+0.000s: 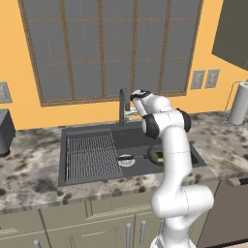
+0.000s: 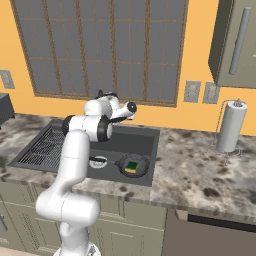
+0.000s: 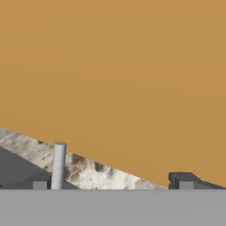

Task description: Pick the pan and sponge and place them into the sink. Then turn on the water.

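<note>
The pan (image 2: 132, 166) lay in the sink (image 2: 145, 137) with the sponge (image 2: 131, 166) inside it. The gripper (image 3: 112, 181) was spread wide beside the faucet (image 1: 124, 106), pinching nothing. The wide jaws could slide past the handle (image 3: 58, 165), leaving the water off.

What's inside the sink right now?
The sink holds the pan with the sponge lying in it, next to the round drain, and the ribbed grid on its other half. The arm covers part of the basin floor.
</note>
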Controlling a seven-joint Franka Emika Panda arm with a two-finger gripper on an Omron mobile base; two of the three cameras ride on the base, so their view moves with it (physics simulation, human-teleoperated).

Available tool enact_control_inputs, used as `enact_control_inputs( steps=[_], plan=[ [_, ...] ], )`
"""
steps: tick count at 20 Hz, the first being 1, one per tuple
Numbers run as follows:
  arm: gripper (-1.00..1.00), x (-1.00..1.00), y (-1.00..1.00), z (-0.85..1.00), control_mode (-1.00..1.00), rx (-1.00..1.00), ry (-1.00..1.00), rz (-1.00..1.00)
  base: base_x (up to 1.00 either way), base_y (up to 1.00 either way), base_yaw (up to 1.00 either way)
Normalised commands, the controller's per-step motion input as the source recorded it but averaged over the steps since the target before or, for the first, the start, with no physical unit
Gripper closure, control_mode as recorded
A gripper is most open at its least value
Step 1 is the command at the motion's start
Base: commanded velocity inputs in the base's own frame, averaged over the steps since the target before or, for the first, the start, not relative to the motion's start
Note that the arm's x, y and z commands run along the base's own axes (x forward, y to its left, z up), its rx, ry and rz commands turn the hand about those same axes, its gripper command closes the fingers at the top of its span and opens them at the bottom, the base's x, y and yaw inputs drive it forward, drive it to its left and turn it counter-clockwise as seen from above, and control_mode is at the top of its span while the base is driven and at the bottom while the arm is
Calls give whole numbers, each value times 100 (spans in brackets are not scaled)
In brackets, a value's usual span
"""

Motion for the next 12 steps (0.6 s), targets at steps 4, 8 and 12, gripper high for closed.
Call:
enact_control_inputs(
  steps=[4, 8, 12],
  plan=[
    [-100, 35, -34, -31, -100, -1, -14, -50, 0, 0, 0],
    [-100, 36, -42, -35, -100, 0, -14, -50, 0, 0, 0],
    [-100, 25, -31, -52, -100, -7, -15, -51, 0, 0, 0]
  ],
)
